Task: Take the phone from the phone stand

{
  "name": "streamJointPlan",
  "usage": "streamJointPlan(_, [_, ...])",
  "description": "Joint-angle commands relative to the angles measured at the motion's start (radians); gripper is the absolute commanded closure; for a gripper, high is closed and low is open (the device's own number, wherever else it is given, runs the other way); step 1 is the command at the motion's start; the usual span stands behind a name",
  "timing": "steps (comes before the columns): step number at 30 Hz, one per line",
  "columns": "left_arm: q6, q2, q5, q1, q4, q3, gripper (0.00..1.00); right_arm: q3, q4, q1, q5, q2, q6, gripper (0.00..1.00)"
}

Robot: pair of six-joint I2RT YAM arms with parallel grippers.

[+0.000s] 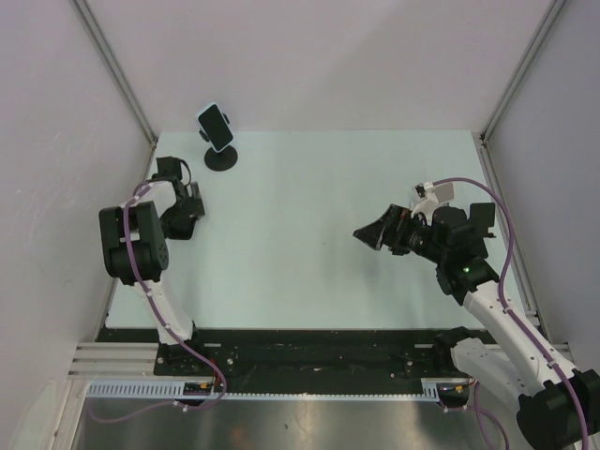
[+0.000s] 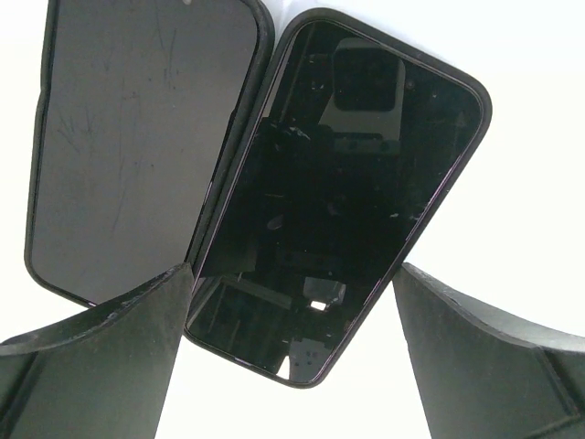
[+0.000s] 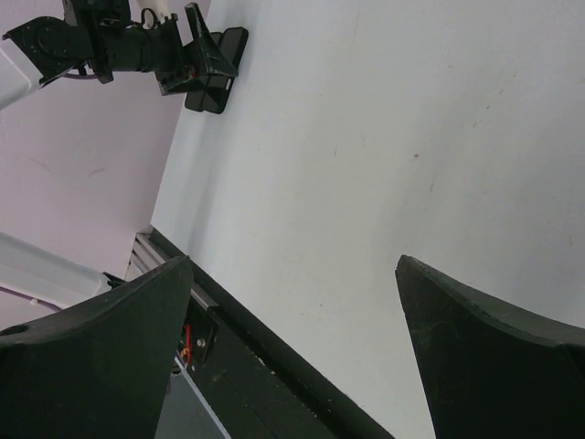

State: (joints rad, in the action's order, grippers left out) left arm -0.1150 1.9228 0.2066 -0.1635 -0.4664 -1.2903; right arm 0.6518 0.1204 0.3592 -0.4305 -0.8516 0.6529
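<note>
Phone (image 1: 215,126) sat on its stand (image 1: 221,159), far-left corner of the desk (image 1: 328,178).
Left hand (image 2: 291,283) was spread wide and gripped nothing, close to the stand; another dark screen, lying flat on the desk, filled its wrist view between the fingers. Right hand (image 1: 371,234) was also spread wide and empty, well apart over the desk's right side.

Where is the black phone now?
In the top view, the black phone sits on its round black stand at the far left corner of the pale table.
</note>
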Motion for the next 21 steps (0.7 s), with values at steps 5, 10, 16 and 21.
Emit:
streamJointPlan(5, [-0.063, -0.053, -0.001, -0.031, 0.02, -0.027, 0.05, 0.006, 0.007, 0.006, 0.068, 0.028, -0.044, 0.01])
streamJointPlan(10, [-0.072, -0.116, -0.024, -0.031, 0.018, -0.02, 0.04, 0.023, 0.053, -0.002, 0.208, 0.046, -0.084, 0.0])
streamJointPlan(16, [-0.075, -0.295, -0.108, 0.002, 0.018, 0.011, 0.01, 0.118, 0.175, -0.003, 0.518, 0.016, -0.18, 0.0])
streamJointPlan(21, [-0.051, -0.473, -0.11, 0.161, 0.018, 0.04, 0.0, 0.239, 0.266, 0.001, 0.78, -0.116, -0.234, 0.0])
